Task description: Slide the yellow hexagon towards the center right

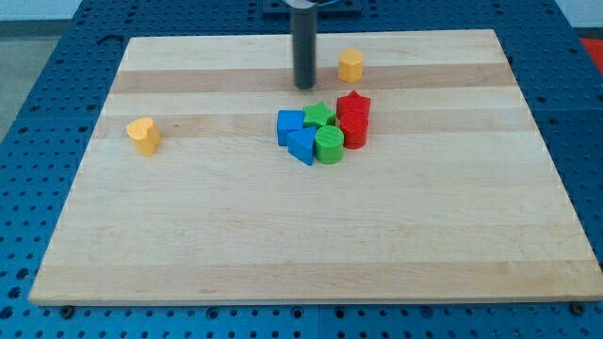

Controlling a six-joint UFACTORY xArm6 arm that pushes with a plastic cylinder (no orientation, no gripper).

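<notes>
The yellow hexagon [350, 65] sits just right of my tip [303, 86], untouched, above the red star [353, 104]. There is no pincer, only a rod. The hexagon looks light, rigid and free-sliding; I would push its upper-left face.

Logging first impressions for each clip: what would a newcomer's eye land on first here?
First, the tight cluster of blue, green and red blocks near the middle of the wooden board. Next, the dark rod coming down from the view's top, my tip resting just above the cluster and to the left of the yellow hexagon, with a gap between them. Last, a lone yellow heart-like block at the view's far left.
</notes>
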